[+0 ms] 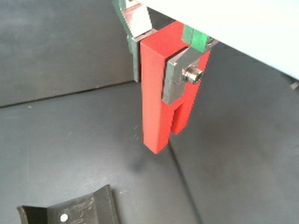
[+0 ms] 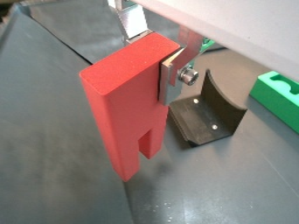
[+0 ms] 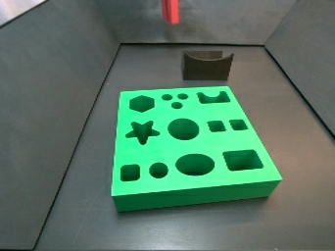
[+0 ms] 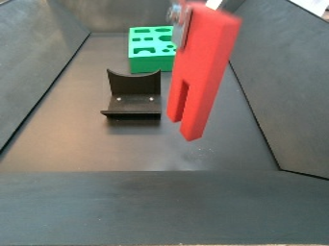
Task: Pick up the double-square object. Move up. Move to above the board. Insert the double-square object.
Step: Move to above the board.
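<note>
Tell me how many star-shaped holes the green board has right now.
1. The star hole sits near one long edge of the board, between smaller holes. No other star shows; nothing hides the board's top. The gripper holds the double-square object away from the board.

Both wrist views peer down close along the gripper (image 1: 176, 77); side views face each other across the board (image 3: 190, 147)

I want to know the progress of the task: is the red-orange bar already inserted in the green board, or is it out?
Out. The double-square object hangs upright in the tool, prongs down, clear of the floor; the board lies apart with its holes empty.
</note>
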Tool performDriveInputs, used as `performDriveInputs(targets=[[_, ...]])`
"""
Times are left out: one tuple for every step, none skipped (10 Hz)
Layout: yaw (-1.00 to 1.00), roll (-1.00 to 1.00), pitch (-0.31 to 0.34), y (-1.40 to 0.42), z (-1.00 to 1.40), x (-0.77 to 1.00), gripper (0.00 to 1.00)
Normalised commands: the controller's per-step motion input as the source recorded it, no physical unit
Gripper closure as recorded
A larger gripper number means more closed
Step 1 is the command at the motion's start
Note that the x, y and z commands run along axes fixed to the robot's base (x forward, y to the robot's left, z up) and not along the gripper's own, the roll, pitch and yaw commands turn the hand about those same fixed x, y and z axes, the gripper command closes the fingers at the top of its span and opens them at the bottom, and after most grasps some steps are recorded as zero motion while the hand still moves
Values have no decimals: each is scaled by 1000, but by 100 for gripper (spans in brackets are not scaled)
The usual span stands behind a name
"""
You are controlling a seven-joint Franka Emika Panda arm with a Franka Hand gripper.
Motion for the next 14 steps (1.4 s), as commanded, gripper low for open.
performDriveInputs(targets=[[-11,46,-10,247,1000,-166,100],[-16,26,32,227,1000,-155,100],[-18,9,58,201,1000,-134,100],[-19,5,76,189,1000,-119,100],[-20,3,86,179,1000,-109,100],[-18,-2,92,153,1000,-85,100],[-17,-4,94,130,1000,-67,100],[-16,-1,98,94,890,-39,100],[-14,1,100,74,785,-31,100],[-8,12,98,39,522,-13,100],[-4,15,97,26,419,-9,100],[4,22,98,14,210,-3,100],[-1000,19,399,-1000,-57,38,100],[-1000,28,392,-1000,-62,40,100]])
